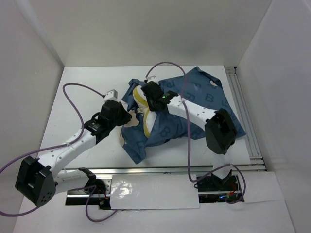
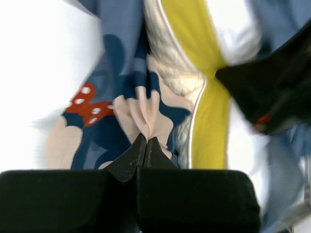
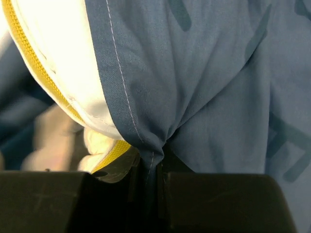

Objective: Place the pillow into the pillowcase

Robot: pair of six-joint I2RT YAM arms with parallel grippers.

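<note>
A: grippers, quick

B: left gripper point(image 2: 146, 145) has its tips together, pinching a fold of the pillowcase point(image 2: 121, 58) on the peach print just right of the red bow point(image 2: 90, 108). The right gripper point(image 3: 153, 162) is clamped on the case's stitched hem, with cloth bunched into the jaws

A: where's the pillow

B: pillow point(image 1: 141, 99) is at the centre of the top view. Only a white end and the yellow edge show at the case mouth; the rest is under blue, so I judge it mostly in. The case body spreads toward the upper right of the frame

A: what does the next move hinge on

B: the exposed end lies between the two grippers, and its yellow edge runs roughly top to bottom in the top view. The left gripper is at its lower left, the right gripper at its right side. My guess is the mouth has to be dragged frame-left over that end, and the left arm is nearer the bare part

A: anything the views don't share

B: overhead, the wrists hide both pinches. The left wrist view shows the yellow band just right of its tips. The right wrist view shows the hem lapping over the white pillow face at upper left, which the top view doesn't show
</note>
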